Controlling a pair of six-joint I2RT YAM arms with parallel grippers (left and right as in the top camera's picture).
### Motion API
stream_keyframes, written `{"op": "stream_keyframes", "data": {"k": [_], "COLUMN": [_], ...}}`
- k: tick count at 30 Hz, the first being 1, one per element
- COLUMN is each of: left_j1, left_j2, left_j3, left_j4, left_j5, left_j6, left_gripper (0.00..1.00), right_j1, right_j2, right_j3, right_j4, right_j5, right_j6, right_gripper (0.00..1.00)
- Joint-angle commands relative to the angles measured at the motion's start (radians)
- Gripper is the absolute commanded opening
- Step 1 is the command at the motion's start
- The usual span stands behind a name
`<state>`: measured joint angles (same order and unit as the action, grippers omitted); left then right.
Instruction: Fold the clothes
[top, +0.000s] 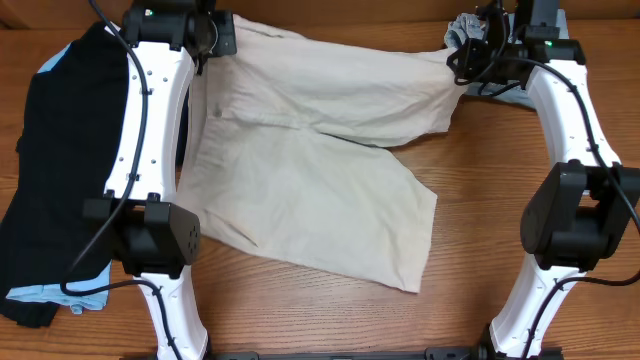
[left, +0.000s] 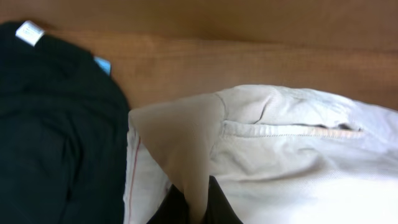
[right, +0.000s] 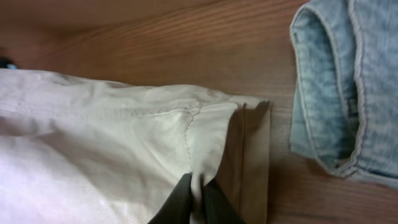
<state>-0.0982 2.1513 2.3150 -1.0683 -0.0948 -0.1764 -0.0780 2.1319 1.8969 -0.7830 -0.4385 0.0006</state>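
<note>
The clothes, a large pair of light beige shorts (top: 310, 170), lie spread across the table's middle. At the far left, my left gripper (top: 215, 40) is shut on the waistband corner (left: 180, 134); a pinch of beige fabric stands between its black fingers (left: 217, 202). My right gripper (top: 470, 55) at the far right is shut on the hem corner of the upper leg (right: 211, 134), with a fold of cloth squeezed between its fingers (right: 180, 202).
A black T-shirt (top: 60, 160) lies at the left over something light blue (top: 60, 295). Light-blue denim shorts (right: 348, 87) sit at the far right, just beyond the right gripper. Both arm bases stand at the near edge.
</note>
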Motion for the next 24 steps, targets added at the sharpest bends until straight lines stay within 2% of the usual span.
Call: {"op": "stream_keyframes", "data": {"k": [1, 2, 3, 4, 5, 6, 9, 13, 24], "left_j1": [0.001, 0.001, 0.001, 0.001, 0.001, 0.001, 0.002, 0.007, 0.006], "left_j2": [0.09, 0.114, 0.14, 0.166, 0.19, 0.214, 0.229, 0.174, -0.181], "left_j3": [0.0, 0.0, 0.0, 0.0, 0.0, 0.0, 0.0, 0.028, 0.09], "left_j4": [0.051, 0.07, 0.092, 0.112, 0.128, 0.134, 0.119, 0.061, -0.275], "left_j5": [-0.029, -0.034, -0.041, -0.05, -0.062, -0.075, -0.081, -0.081, -0.035], "left_j6": [0.013, 0.013, 0.013, 0.013, 0.016, 0.016, 0.016, 0.016, 0.015], "left_gripper": [0.07, 0.19, 0.49, 0.73, 0.97, 1.0, 1.0, 1.0, 1.0], "right_j1": [0.022, 0.026, 0.031, 0.034, 0.037, 0.038, 0.038, 0.033, 0.064], "right_j2": [0.018, 0.03, 0.043, 0.053, 0.055, 0.056, 0.032, -0.047, -0.329], "right_j3": [0.012, 0.012, 0.012, 0.012, 0.013, 0.013, 0.02, 0.026, 0.016], "right_j4": [0.032, 0.045, 0.06, 0.068, 0.069, 0.064, 0.016, -0.093, -0.599], "right_j5": [0.091, 0.092, 0.094, 0.098, 0.098, 0.098, 0.097, 0.097, 0.103], "right_j6": [0.008, 0.008, 0.008, 0.008, 0.008, 0.011, 0.061, 0.085, 0.157], "right_gripper": [0.21, 0.45, 0.73, 1.0, 1.0, 1.0, 1.0, 1.0, 1.0]}}
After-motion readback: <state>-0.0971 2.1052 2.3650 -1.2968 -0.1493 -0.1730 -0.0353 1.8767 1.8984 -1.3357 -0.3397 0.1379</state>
